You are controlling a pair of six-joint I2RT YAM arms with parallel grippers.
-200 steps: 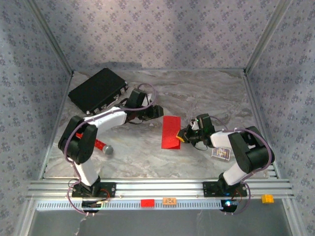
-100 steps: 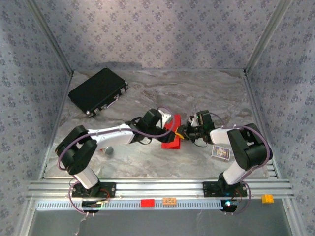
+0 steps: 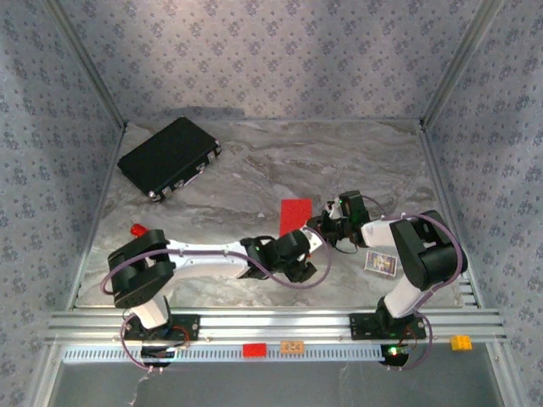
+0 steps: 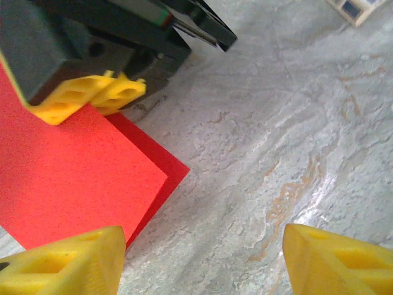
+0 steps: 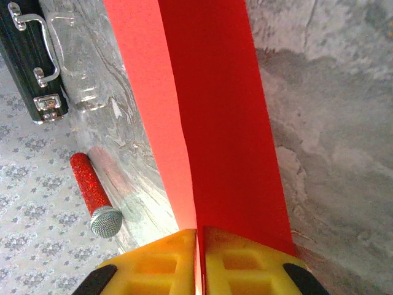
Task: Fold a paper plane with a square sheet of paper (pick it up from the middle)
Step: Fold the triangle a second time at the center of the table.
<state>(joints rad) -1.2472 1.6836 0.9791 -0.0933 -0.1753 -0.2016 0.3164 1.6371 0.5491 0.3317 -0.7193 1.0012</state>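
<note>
Pinching one edge of the sheet of paper (image 5: 215,110), the right gripper (image 5: 199,246) has its yellow fingers pressed together with the red paper between them; the sheet is folded, with a crease running away from the fingers and two layers showing. In the top view the sheet of paper (image 3: 295,214) lies near the middle of the marble table (image 3: 356,161), with the right gripper (image 3: 321,227) at its right edge and the left gripper (image 3: 312,240) just beside it, nearer the arms' bases. In the left wrist view the left gripper (image 4: 202,252) stands wide, its yellow fingers far apart with bare table between them and nothing held; one finger sits close to the paper's (image 4: 67,178) lower corner, and whether it touches cannot be told. The right gripper (image 4: 92,95) clamps the sheet's right edge there. A black case (image 3: 170,157) rests at the far left, well apart; a red microphone (image 5: 92,196) lies on the table beyond the paper; a small card (image 3: 381,264) lies beside the right arm.
</note>
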